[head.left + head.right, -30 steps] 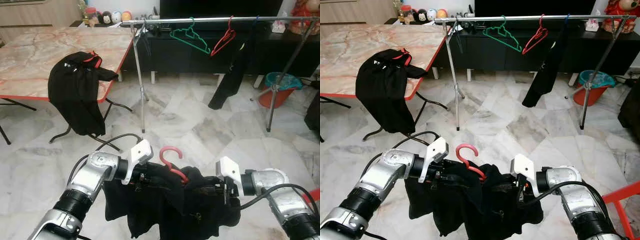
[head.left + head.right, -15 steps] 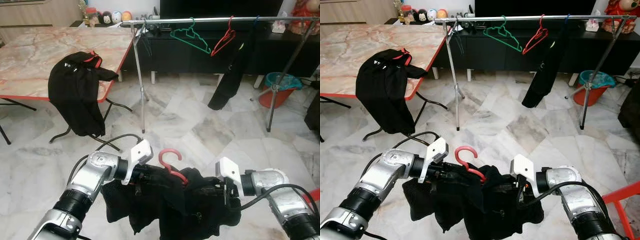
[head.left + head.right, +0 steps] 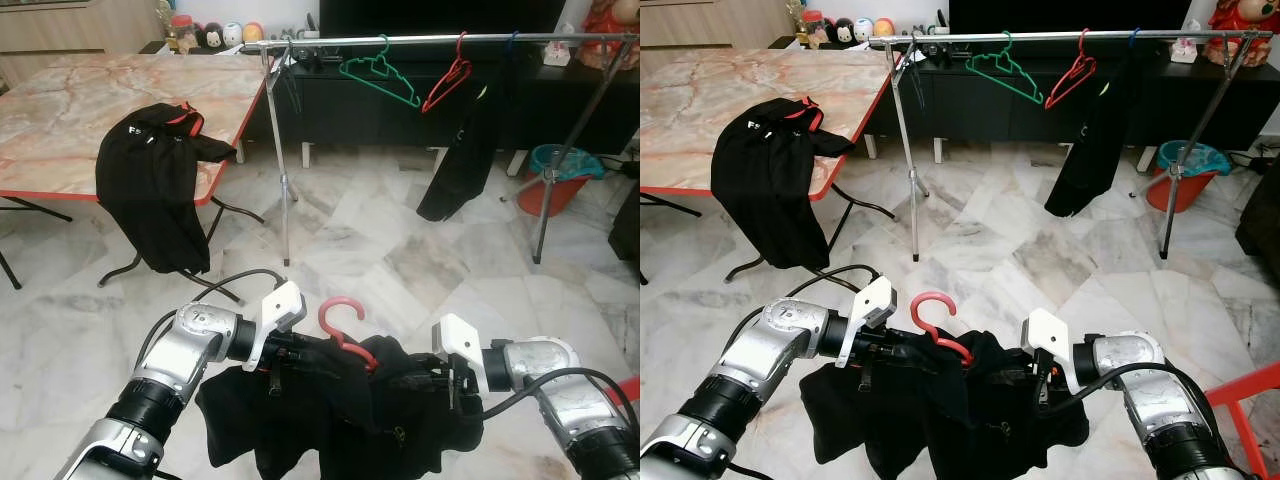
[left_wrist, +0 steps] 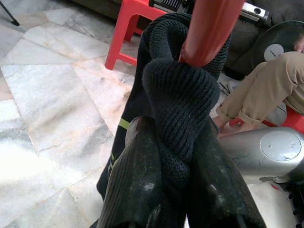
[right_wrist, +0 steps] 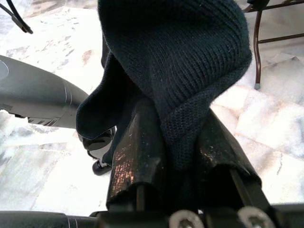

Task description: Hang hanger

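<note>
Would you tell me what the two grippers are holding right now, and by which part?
Both hold the black garment on the red hanger: left gripper pinches knit fabric beside the hanger, right gripper a fold at the other end.

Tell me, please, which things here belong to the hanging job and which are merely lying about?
For the job:
red hanger with the black garment on it
left gripper and right gripper, both clamped on that garment
clothes rail

Lying about:
black jacket on the marble table
green hanger
bucket
</note>
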Controlling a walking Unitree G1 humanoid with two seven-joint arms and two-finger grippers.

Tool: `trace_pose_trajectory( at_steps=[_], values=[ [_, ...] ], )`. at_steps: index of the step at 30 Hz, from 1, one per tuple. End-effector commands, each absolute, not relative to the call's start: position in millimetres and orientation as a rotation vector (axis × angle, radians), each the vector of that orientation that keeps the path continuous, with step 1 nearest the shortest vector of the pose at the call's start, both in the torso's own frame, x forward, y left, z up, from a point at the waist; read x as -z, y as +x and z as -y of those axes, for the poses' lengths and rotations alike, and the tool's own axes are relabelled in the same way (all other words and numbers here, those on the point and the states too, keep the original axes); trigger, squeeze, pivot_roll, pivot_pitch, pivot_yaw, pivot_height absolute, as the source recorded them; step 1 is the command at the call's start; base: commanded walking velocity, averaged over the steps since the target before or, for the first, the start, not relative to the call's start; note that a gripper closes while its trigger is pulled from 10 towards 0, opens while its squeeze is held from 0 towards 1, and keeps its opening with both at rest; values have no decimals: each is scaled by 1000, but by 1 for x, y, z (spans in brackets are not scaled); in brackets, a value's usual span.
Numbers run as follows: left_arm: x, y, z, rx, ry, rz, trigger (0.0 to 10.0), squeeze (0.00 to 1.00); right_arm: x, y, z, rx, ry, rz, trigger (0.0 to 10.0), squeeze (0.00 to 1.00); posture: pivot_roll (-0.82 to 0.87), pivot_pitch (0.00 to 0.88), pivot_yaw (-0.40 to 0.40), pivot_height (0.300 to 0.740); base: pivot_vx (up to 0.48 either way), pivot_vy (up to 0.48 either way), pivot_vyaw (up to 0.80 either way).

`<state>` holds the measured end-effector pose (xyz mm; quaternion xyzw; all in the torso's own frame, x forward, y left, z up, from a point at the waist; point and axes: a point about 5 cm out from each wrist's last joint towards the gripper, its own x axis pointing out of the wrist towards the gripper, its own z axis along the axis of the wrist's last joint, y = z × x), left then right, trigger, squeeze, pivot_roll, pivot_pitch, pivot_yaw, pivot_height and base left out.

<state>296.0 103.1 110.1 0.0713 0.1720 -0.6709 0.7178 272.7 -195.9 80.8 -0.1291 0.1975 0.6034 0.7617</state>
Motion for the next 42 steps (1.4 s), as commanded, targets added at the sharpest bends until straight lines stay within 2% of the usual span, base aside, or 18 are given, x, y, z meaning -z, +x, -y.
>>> trace_pose_trajectory(
  at_steps=[1, 2, 3, 4, 9, 14, 23, 27, 28, 29, 38, 41, 42],
  values=[
    [-110, 296, -104, 1471, 145, -379, 0, 0, -83, 275, 194, -1292, -255, -406, 5922, 1000, -212, 0, 11, 740, 0, 0, 0],
    [-110, 296, -104, 1469, 145, -380, 0, 0, -83, 275, 194, -1286, -254, -408, 5922, 1000, -215, 0, 14, 740, 0, 0, 0],
    [-109, 296, -104, 1468, 146, -380, 0, 0, -83, 275, 193, -1284, -255, -408, 7098, 1000, -215, 0, 14, 740, 0, 0, 0],
    [-109, 296, -105, 1466, 147, -382, 0, 0, -82, 275, 193, -1283, -254, -407, 9059, 1000, -214, 0, 15, 740, 0, 0, 0],
    [-107, 298, -107, 1450, 164, -394, 0, 0, -80, 275, 191, -1272, -256, -408, 9765, 1000, -211, 0, 19, 740, 0, 0, 0],
    [-106, 298, -107, 1444, 169, -397, 0, 0, -79, 273, 190, -1293, -242, -414, 9255, 1000, -211, 0, 21, 740, 0, 0, 0],
    [-96, 299, -109, 1411, 195, -429, 0, 0, -80, 274, 190, -1276, -233, -409, 9412, 1000, -210, 0, 22, 740, 0, 0, 0],
    [-90, 297, -110, 1404, 195, -442, 0, 0, -81, 273, 190, -1280, -234, -407, 10000, 1000, -211, 0, 22, 740, 0, 0, 0],
    [-89, 297, -110, 1400, 198, -446, 0, 0, -81, 274, 190, -1278, -243, -403, 10000, 690, -211, 0, 22, 740, 0, 0, 0],
    [-88, 297, -110, 1396, 199, -449, 0, 0, -81, 274, 191, -1270, -255, -398, 10000, 0, -211, 0, 22, 740, 0, 0, 0],
    [-76, 299, -115, 1311, 215, -461, 0, 0, -74, 284, 198, -1114, -308, -403, 10000, 0, -212, 0, 23, 740, 0, 0, 0],
    [-66, 302, -123, 1185, 232, -440, 0, 0, -70, 300, 208, -852, -261, -393, 10000, 0, -215, 0, 22, 740, 0, 0, 0],
    [-60, 304, -128, 1081, 228, -420, 0, 0, -64, 305, 214, -687, -242, -376, 10000, 0, -211, 0, 23, 740, 0, 0, 0]
  ],
)
